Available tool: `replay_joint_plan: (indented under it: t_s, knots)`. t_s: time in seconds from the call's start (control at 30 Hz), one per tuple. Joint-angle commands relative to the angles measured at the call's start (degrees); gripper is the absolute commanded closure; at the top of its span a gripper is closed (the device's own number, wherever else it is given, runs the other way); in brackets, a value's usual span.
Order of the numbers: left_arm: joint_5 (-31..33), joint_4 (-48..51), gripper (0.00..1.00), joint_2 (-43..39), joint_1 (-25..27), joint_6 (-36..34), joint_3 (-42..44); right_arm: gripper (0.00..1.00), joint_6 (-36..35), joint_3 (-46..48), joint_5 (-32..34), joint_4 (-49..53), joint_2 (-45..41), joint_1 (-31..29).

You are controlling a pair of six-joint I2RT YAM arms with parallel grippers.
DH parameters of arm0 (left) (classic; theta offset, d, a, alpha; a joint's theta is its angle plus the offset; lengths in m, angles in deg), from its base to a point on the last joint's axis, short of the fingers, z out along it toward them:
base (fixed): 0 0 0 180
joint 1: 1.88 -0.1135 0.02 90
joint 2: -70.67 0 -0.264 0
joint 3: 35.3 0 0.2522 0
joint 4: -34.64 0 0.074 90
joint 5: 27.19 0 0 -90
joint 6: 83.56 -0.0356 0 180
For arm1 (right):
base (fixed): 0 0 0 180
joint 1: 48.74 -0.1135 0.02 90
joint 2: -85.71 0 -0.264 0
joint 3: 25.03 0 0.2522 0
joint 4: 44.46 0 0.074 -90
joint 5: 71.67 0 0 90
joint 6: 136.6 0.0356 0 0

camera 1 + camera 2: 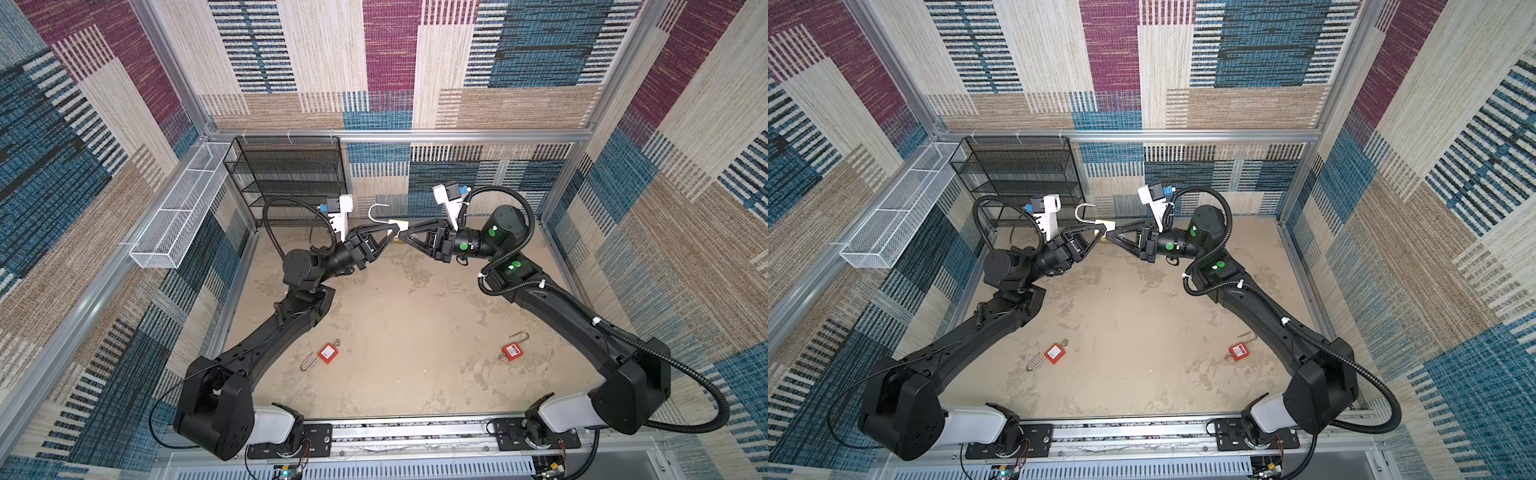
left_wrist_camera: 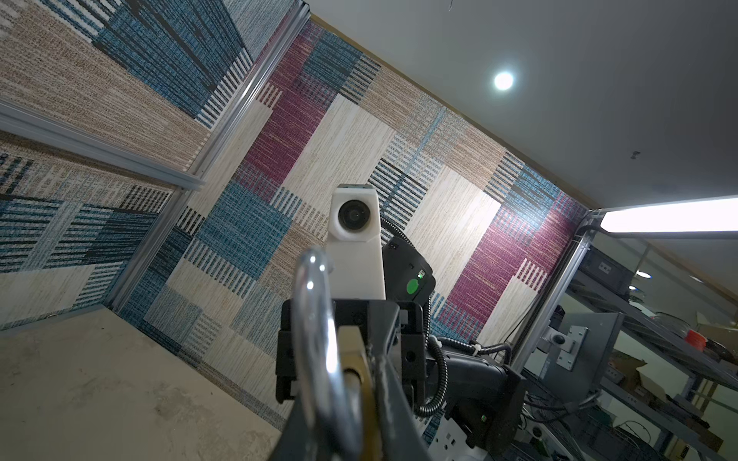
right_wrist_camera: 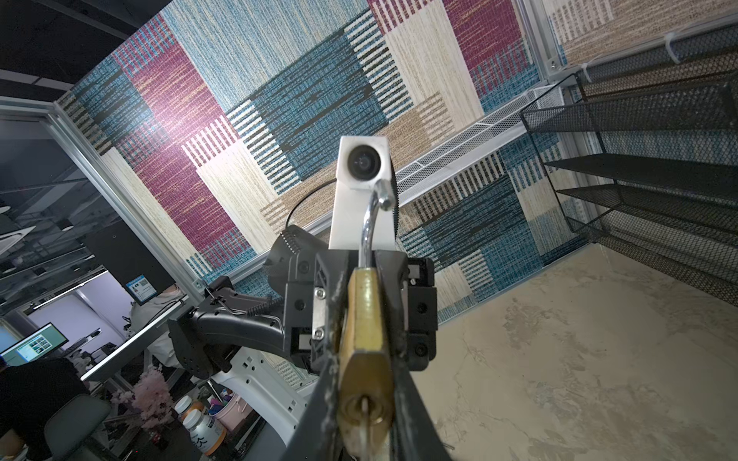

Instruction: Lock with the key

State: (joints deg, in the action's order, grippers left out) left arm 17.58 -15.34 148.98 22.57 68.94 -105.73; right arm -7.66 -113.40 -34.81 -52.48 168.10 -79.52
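Observation:
A brass padlock [image 3: 364,319] with an open silver shackle [image 1: 376,210] hangs in the air at the back middle, between my two grippers, which meet tip to tip. My left gripper [image 1: 397,227] is shut on the padlock's body [image 2: 354,359], with the shackle [image 2: 315,319] curving up in front of its camera. The key [image 3: 364,419] sits in the keyhole, edge on. My right gripper [image 3: 365,399] has its fingers [image 3: 411,399] close on either side of the lock's key end. Whether they press on the key or the body does not show.
Two red padlocks lie on the sandy tabletop [image 1: 395,332], one front left [image 1: 328,354] and one front right [image 1: 512,351]. A black mesh shelf [image 1: 291,174] stands at the back left. A white mesh basket [image 1: 178,216] hangs on the left wall.

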Motion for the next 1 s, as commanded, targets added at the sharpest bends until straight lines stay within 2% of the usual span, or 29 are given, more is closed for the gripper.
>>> replay_joint_plan:
  t_s: [0.0, 0.1, 0.27, 0.47, 0.63, 0.7, 0.8, 0.97]
  knots:
    - [-1.7, 0.9, 0.77, -0.7, 0.2, -2.4, 0.0, 1.00, 1.0, 1.1, 0.9, -3.5, -0.8, -0.2]
    - [-1.4, 2.0, 0.64, -1.2, 0.1, -3.1, 0.0, 1.00, 0.6, 1.9, 1.6, -3.8, -1.3, -0.2]
    - [-1.1, 3.0, 0.53, -1.5, -0.3, -3.3, 0.2, 1.00, -0.4, 2.4, 2.3, -3.2, -1.8, -0.2]
    - [-0.4, 0.0, 0.50, -1.8, -3.1, 0.0, 1.8, 1.00, -0.8, 3.4, 2.5, -3.3, -2.7, 0.6]
    - [-0.5, -8.3, 0.50, -1.1, -9.6, 8.8, 5.3, 1.00, -2.4, 3.6, 1.9, -1.0, -3.5, 2.0]
    - [-1.1, -10.0, 0.53, -1.0, -11.9, 11.4, 6.0, 1.00, -4.0, 4.1, 1.6, 0.5, -4.0, 2.5]
    - [-3.7, -2.3, 0.59, -3.2, -13.3, 8.1, 5.2, 1.00, -8.6, 3.9, 1.5, 5.3, -4.4, 2.8]
    - [-5.3, 23.2, 0.60, -9.5, -13.3, -7.4, 1.3, 1.00, -16.4, 3.0, 2.3, 13.8, -4.0, 2.8]
